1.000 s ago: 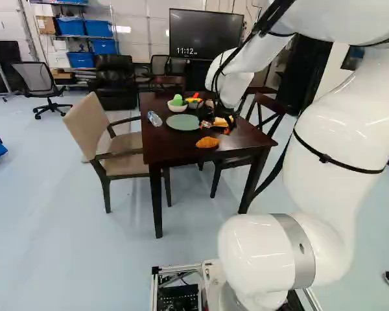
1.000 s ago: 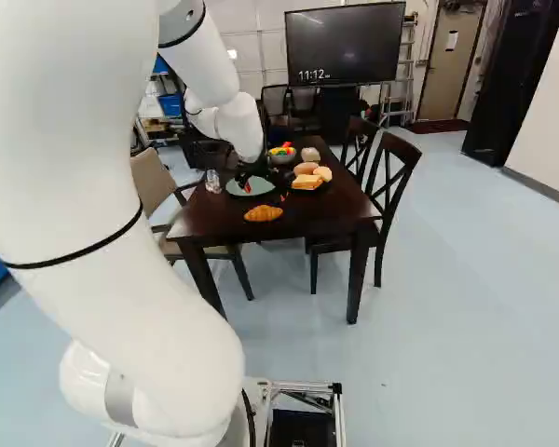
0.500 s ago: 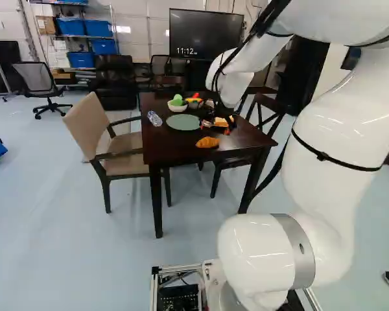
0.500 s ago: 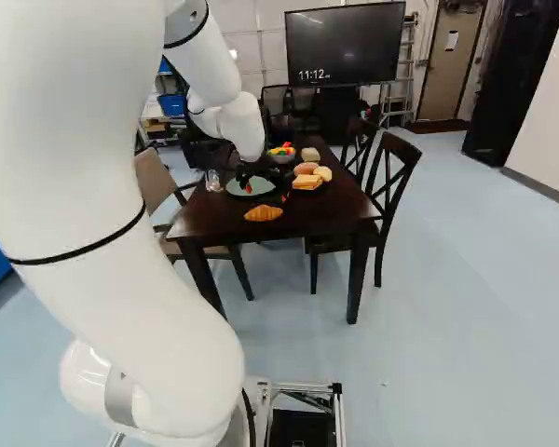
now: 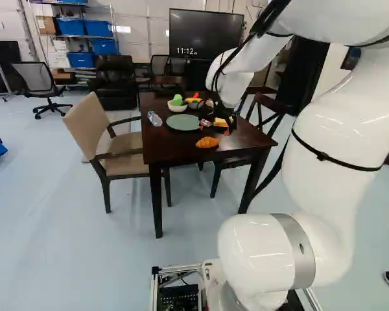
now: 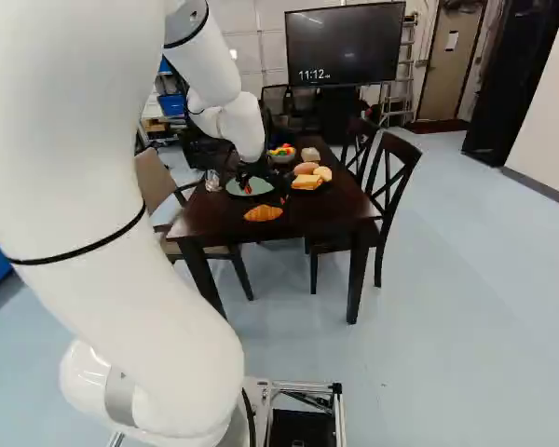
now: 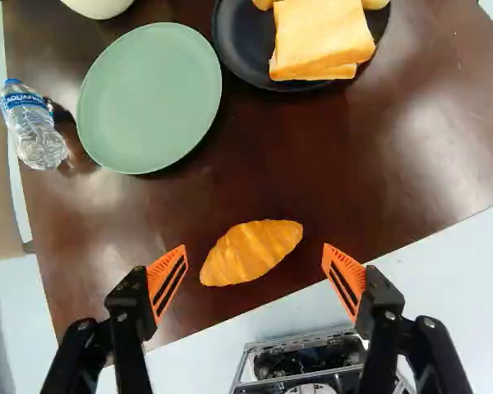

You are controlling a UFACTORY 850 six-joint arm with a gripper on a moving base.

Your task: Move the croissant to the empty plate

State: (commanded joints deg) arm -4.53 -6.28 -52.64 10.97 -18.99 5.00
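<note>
In the right base view my gripper (image 6: 266, 192) hangs over the table, behind the croissant (image 6: 263, 213). The wrist view shows the gripper (image 7: 255, 258) open, its orange-padded fingers wide apart. Between and beyond them lies the golden-brown croissant (image 7: 251, 252) on the dark table, touched by neither finger. It lies slantwise, close to the table's near edge. The empty green plate (image 7: 149, 98) is ahead of the gripper, past the croissant, beside the black plate.
A black plate (image 7: 243, 59) holds bread slices (image 7: 319, 37) and other food. Beside the green plate lies a water bottle (image 7: 34, 130). Bowls of food (image 5: 177, 106) stand farther back. Chairs (image 5: 107, 133) flank the dark wooden table (image 5: 165, 150).
My arm has shifted slightly, with the gripper in almost the same place in the base views. The base, croissant and green plate have stayed put.
</note>
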